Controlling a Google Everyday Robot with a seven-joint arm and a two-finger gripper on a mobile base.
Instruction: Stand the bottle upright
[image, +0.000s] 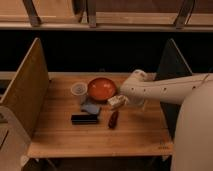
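So the claw (121, 99) is down low over the middle of the bench (135, 137), a bit toward the far edge, at the end of the white arm (165, 89) that reaches in from the right edge. I honestly can't tell if it's open or clamped on anything, because it blends into a pale lump right there. That lump looks like the bottle (114, 103), a small whitish-cream thing sitting right at the claw. It reads wider than tall, so it seems to be lying down or tilted rather than standing, but I wouldn't swear to it. I also can't tell whether it's touching the wood or lifted off it.

Just beside the bottle, toward the far edge, is an orange-red bowl (101, 89), with the bottle close to its near-right rim. A clear plastic cup (78, 90) stands upright just left of the bowl. Toward the near edge from the bowl there's a small blue flat thing (91, 108), maybe a sponge, and right below that a black rectangular object (84, 119) lying flat. A dark red elongated object (113, 119) lies near the bottle on its near-edge side, apart from it, angled a bit.

The bench has a wooden side panel (25, 95) along its left edge and a dark panel (172, 65) along the right one.
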